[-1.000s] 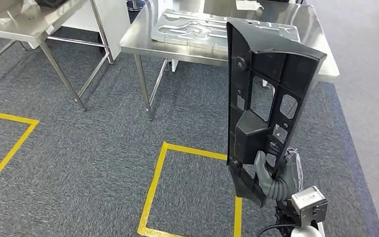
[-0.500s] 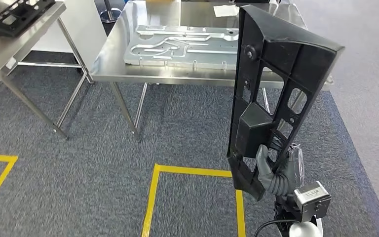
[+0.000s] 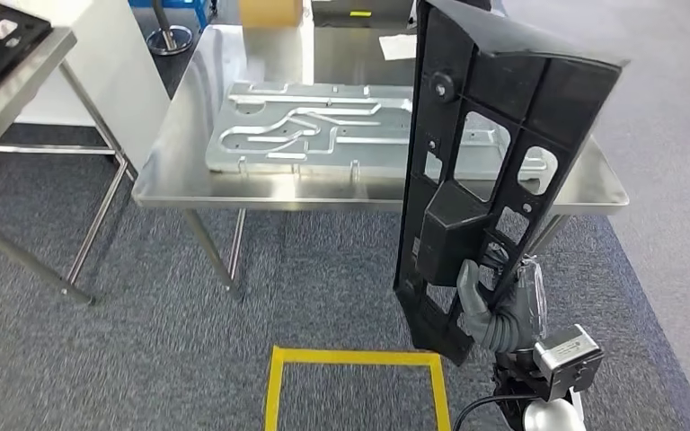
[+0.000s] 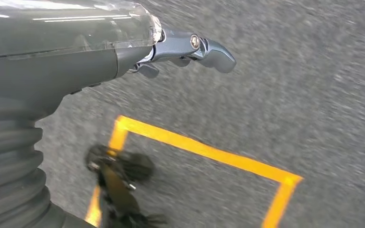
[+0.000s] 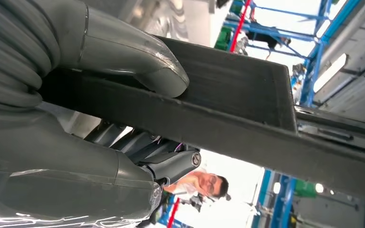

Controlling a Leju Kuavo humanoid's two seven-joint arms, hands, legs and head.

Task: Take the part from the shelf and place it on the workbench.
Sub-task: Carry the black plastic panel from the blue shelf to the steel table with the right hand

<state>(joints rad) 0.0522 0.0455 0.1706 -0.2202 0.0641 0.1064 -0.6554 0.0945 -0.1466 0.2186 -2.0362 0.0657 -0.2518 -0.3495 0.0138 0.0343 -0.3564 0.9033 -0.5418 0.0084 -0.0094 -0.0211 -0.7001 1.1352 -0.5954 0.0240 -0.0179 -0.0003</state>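
Note:
A long black plastic part (image 3: 494,135) with several cut-outs stands upright in front of me. My right hand (image 3: 496,316) grips it near its lower end. In the right wrist view the grey thumb (image 5: 138,61) presses one face of the part (image 5: 228,104) and the darker fingers (image 5: 171,164) wrap the other side. The steel workbench (image 3: 180,180) stands ahead, and the part's top overlaps its right half. My left hand (image 4: 76,52) hangs over the carpet, its fingers (image 4: 209,47) apart and holding nothing.
A ribbed metal plate (image 3: 305,126) covers much of the workbench; a cardboard box (image 3: 269,11) and a paper sheet (image 3: 400,45) lie at its far end. A second steel table (image 3: 18,90) with a black part stands left. Yellow floor tape (image 3: 359,359) lies below. A person (image 5: 204,183) stands behind.
The whole view has shifted: the camera has moved closer to the workbench, which now sits larger and lower in the picture. My right hand still grips the part the same way.

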